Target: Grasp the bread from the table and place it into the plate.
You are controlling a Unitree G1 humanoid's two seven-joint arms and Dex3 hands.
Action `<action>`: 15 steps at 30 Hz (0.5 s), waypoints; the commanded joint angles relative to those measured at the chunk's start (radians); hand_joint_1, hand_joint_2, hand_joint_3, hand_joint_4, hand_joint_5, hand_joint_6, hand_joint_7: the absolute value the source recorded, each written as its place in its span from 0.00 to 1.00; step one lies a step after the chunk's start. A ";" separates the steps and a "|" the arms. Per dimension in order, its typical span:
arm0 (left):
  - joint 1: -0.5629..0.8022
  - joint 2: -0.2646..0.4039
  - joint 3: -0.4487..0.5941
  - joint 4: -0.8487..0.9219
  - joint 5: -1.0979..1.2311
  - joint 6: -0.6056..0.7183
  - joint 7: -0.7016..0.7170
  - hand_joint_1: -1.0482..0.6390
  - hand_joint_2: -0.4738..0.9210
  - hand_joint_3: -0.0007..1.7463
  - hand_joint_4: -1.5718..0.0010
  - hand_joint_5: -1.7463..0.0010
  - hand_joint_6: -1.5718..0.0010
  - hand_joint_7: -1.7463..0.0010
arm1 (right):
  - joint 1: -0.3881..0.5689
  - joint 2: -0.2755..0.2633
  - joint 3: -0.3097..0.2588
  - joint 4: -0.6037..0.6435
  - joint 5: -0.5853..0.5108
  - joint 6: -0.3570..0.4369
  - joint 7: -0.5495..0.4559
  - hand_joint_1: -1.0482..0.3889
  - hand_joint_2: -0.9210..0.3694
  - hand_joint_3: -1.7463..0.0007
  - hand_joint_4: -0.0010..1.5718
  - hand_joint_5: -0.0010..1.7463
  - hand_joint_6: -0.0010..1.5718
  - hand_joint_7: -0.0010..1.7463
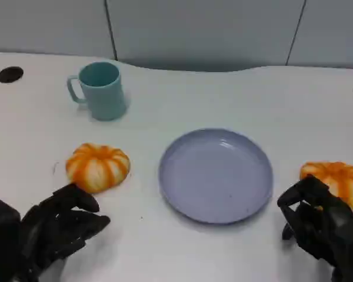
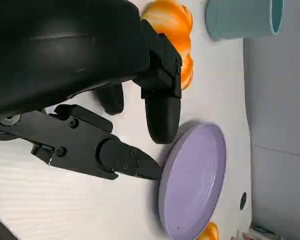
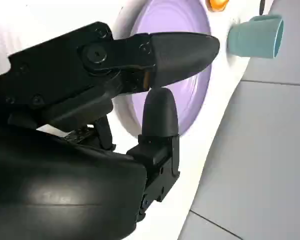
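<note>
On the white tabletop (image 1: 235, 252), seen from the head camera: a round lavender plastic plate (image 1: 216, 174) at centre, bare inside. Left of it, apart from the rim, an orange-and-white pumpkin-shaped bread roll (image 1: 98, 167). Right of the plate, a second orange pumpkin-shaped roll (image 1: 336, 181), partly hidden behind the right hand (image 1: 317, 223). Farther back on the left, a pale teal plastic mug (image 1: 98, 90) standing upright, handle turned to the left. Two dark round holes (image 1: 10, 74) near the table's far corners, grey wall panels (image 1: 200, 26) beyond.

Left hand (image 1: 59, 226) low at the near left, just short of the left roll, fingers loosely curled and spread, holding nothing. Right hand just in front of the right roll, fingers bent; from this angle, cannot tell whether touching the roll, and nothing seen clasped.

From the left wrist camera: black fingers (image 2: 160, 107) parted with nothing between them, the left roll beyond them beside the mug, the plate at a slant, and a sliver of the second roll past the plate's far rim.

From the right wrist camera: right-hand fingertips nearly touching over the plate's near rim, nothing in their grasp; the roll next to that hand hidden here, the left roll and the mug small in the distance.
</note>
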 commanded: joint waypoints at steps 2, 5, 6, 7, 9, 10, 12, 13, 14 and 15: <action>0.009 0.015 0.010 0.015 -0.003 0.015 0.000 0.42 1.00 0.02 0.67 0.00 0.73 0.06 | 0.002 -0.011 -0.006 0.002 0.001 -0.009 -0.003 0.51 0.00 0.77 0.40 1.00 0.25 0.99; 0.009 0.014 0.012 0.013 -0.008 0.019 -0.001 0.42 1.00 0.02 0.67 0.00 0.73 0.06 | 0.002 -0.012 -0.006 0.004 0.001 -0.013 -0.002 0.51 0.00 0.77 0.40 1.00 0.25 0.98; 0.010 0.014 0.010 0.011 -0.004 0.018 0.003 0.42 1.00 0.02 0.67 0.00 0.73 0.06 | 0.001 -0.011 -0.007 0.005 0.006 -0.015 0.001 0.51 0.00 0.77 0.40 1.00 0.25 0.98; 0.010 0.015 0.008 0.012 0.001 0.011 0.003 0.41 1.00 0.02 0.67 0.00 0.72 0.06 | 0.002 -0.010 -0.007 0.004 0.008 -0.014 0.003 0.51 0.00 0.77 0.40 1.00 0.25 0.98; 0.010 0.016 0.007 0.013 0.003 0.008 0.002 0.42 1.00 0.02 0.67 0.00 0.72 0.06 | 0.003 -0.009 -0.006 0.002 0.006 -0.011 0.000 0.51 0.00 0.77 0.40 1.00 0.25 0.98; 0.010 0.016 0.008 0.014 0.000 0.009 -0.001 0.42 1.00 0.02 0.67 0.00 0.72 0.06 | 0.004 -0.009 -0.006 0.001 0.004 -0.011 -0.002 0.51 0.00 0.77 0.40 1.00 0.25 0.98; 0.010 0.015 0.011 0.013 -0.004 0.009 -0.003 0.41 1.00 0.02 0.66 0.00 0.72 0.06 | 0.005 -0.007 -0.006 -0.001 0.005 -0.008 -0.002 0.51 0.00 0.77 0.40 1.00 0.25 0.98; 0.010 0.015 0.011 0.013 -0.005 0.006 -0.004 0.41 1.00 0.02 0.66 0.00 0.72 0.06 | 0.005 -0.007 -0.006 0.000 0.009 -0.010 0.001 0.51 0.00 0.77 0.40 1.00 0.25 0.98; 0.010 0.015 0.012 0.014 -0.005 0.001 -0.005 0.40 1.00 0.02 0.65 0.00 0.72 0.06 | 0.005 -0.007 -0.007 0.002 0.011 -0.012 0.003 0.51 0.00 0.77 0.40 1.00 0.25 0.98; 0.011 0.017 0.011 0.013 -0.001 -0.011 -0.006 0.40 1.00 0.02 0.65 0.00 0.72 0.06 | 0.005 -0.006 -0.006 0.001 0.011 -0.010 0.003 0.51 0.00 0.77 0.40 1.00 0.25 0.98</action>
